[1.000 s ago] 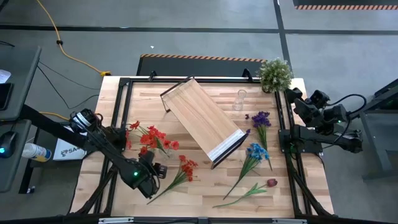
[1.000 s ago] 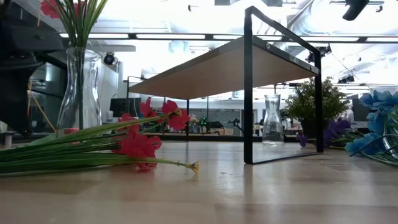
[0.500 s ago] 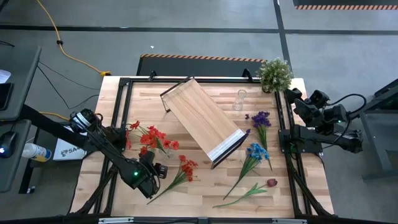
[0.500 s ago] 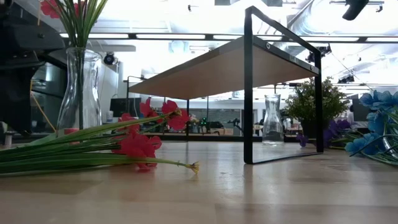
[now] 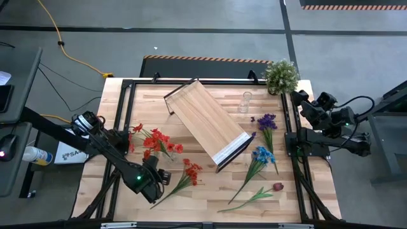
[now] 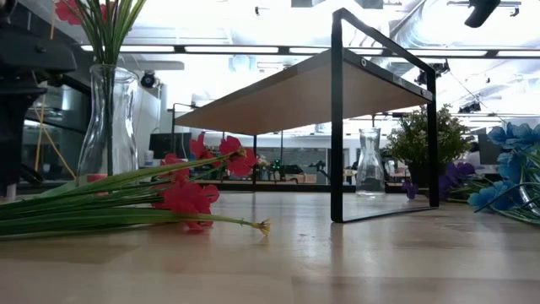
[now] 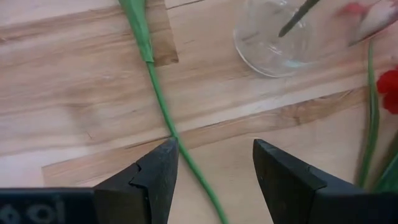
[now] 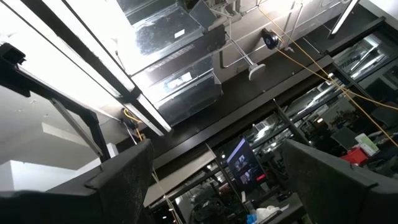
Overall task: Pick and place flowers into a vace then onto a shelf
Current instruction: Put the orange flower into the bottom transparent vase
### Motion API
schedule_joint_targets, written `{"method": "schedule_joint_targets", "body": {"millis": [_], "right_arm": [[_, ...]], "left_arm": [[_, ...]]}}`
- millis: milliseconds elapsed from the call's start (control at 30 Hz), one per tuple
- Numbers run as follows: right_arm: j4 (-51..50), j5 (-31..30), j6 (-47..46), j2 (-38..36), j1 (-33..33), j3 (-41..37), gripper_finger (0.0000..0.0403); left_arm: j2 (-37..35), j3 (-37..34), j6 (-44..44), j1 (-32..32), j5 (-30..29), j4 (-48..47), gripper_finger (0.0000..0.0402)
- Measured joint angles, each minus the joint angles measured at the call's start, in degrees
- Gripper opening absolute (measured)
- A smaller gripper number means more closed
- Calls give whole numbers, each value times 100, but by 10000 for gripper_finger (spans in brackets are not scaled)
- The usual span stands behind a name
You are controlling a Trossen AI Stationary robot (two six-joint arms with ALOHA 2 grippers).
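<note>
Left claw (image 7: 214,168) spread apart, low over a green stem (image 7: 163,112) of the orange-red flowers (image 5: 189,172) at near-left worktop (image 5: 210,191), beside the vase (image 7: 273,37). Light, limp, springy; best pinched mid-stem. Right claw (image 8: 214,180) apart, parked far right, pointing upward.

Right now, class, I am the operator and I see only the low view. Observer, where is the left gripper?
Observer: The left wrist view shows the left gripper low over the table, open, straddling a green stem.
Operator: Is a vase near it?
Observer: Yes, a glass vase stands just ahead of it.
Operator: And the right arm?
Observer: It is parked at the table's right edge; the right gripper is open and points up at the ceiling.
</note>
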State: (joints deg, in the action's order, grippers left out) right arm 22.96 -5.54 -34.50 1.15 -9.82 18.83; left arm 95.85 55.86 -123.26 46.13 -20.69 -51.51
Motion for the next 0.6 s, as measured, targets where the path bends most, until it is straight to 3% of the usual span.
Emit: {"method": "schedule_joint_targets", "body": {"millis": [433,600], "right_arm": [[0,0,0,0,0,-2,344],[0,0,-2,0,0,0,344]], "left_arm": [[-2,-97,0,0,2,63,239],[-2,-315,-239,-2,319,203,239]]}}
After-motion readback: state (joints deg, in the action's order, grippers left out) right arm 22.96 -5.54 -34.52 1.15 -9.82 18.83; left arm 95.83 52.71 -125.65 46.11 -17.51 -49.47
